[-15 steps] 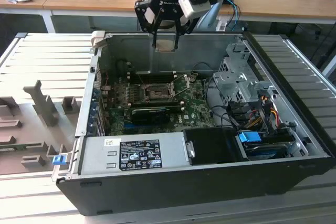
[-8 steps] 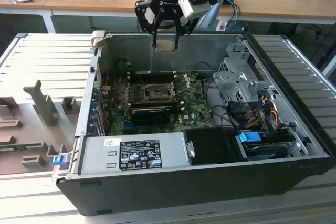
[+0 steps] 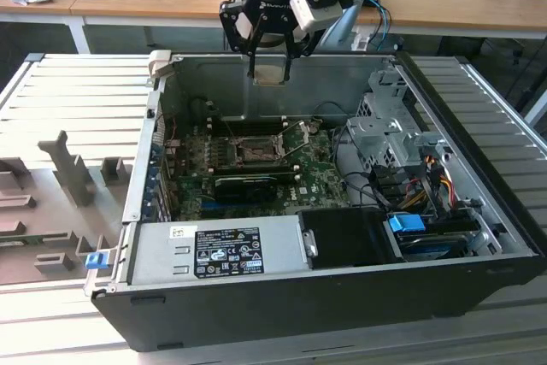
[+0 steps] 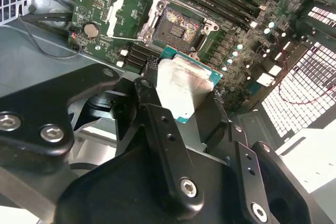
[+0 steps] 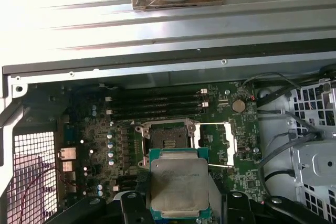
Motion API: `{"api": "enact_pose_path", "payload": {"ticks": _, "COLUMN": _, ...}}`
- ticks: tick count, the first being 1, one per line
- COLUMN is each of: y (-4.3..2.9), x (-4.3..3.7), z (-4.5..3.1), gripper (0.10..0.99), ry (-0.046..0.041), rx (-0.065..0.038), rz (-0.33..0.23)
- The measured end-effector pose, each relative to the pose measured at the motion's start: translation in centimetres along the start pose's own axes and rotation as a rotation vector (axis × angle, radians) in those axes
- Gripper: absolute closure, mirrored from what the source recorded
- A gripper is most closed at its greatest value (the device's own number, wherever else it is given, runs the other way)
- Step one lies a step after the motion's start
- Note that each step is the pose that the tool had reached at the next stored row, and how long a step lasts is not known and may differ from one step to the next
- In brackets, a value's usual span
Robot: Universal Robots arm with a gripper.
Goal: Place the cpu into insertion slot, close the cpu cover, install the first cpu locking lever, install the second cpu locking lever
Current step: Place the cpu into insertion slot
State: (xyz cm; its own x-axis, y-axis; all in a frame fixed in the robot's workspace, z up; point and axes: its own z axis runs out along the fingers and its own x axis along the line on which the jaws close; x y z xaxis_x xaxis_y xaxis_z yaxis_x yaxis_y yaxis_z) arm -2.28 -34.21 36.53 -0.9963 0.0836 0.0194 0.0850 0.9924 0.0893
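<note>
The cpu has a pale silvery-beige face with dull smudges and a teal-green edge, and the hand about it is black. The motherboard is dark green, dotted with silver capacitors; the insertion slot is dark in the middle with a silver rim, the cpu cover plain silver. The case is black outside.
</note>
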Motion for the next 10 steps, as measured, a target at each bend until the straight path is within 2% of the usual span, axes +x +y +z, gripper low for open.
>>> {"api": "enact_pose_path", "payload": {"ticks": 10, "y": 0.0, "x": 0.0, "z": 0.03, "gripper": 0.557, "ry": -0.0005, "rx": 0.0, "rz": 0.005}}
